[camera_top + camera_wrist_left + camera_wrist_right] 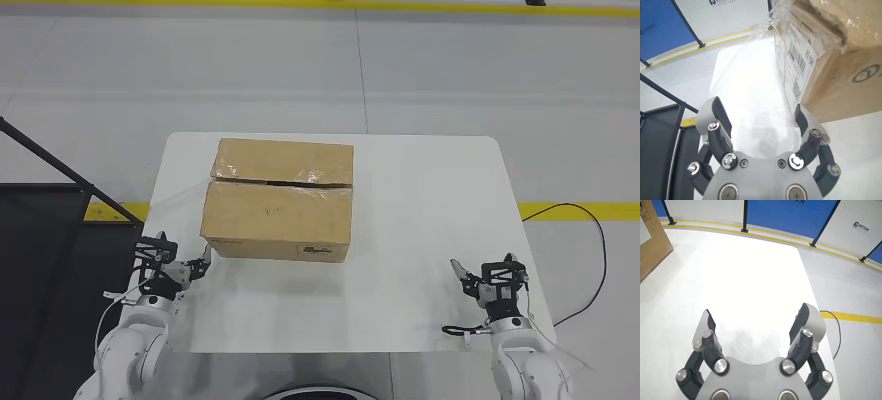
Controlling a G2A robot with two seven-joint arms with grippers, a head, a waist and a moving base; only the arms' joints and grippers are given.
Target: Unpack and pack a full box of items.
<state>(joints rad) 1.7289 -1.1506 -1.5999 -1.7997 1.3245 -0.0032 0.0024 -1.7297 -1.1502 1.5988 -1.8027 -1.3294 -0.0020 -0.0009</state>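
As it sits (seam (280, 182) up), the box (278, 215) runs left-right.

Looks like a robot lab or demo hall: grey floor (430, 60) with yellow tape lines (575, 210), blue-and-white perforated partition panels (776, 217).

Light is bright and even, falling from overhead. The white counter (430, 200) glares hard, and in both wrist views its middle washes out to blank white. In the top view the box (280, 205) throws just a thin, soft shadow along its 6 o'clock edge. Clear film (762, 28) at the box catches bright glints, and the screw heads on the left tool (757, 103) and right tool (755, 308) shine. Wrist views bow at their edges: the yellow floor line (772, 236) curves and the black posts (744, 217) lean outward.
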